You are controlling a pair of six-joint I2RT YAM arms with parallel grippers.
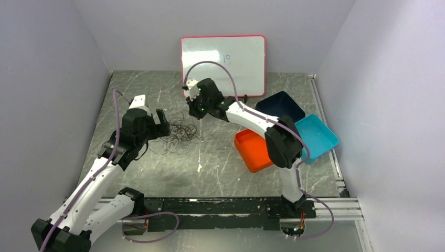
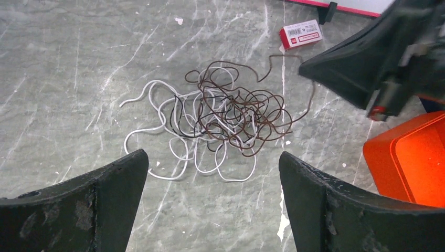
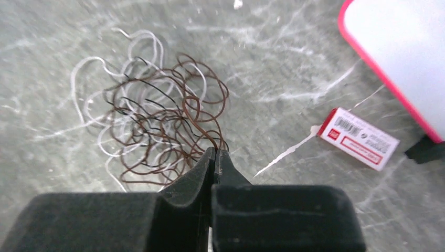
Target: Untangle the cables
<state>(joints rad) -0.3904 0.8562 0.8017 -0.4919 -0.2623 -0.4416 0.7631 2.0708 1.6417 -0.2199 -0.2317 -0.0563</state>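
Left gripper [image 2: 212, 157] gapes wide, empty, just beside the tangled cables [image 2: 225, 118] lying on the grey table [image 2: 78, 63]; right gripper [image 3: 214, 153] pinched fully shut on 1 brown strand at the tangle's edge.

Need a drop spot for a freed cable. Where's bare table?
Bare: the strip between the cables and the base rail, left of the orange bin; the far-left corner beside the whiteboard. Crowded: around the cables, left gripper and right gripper close by; bins fill the right.
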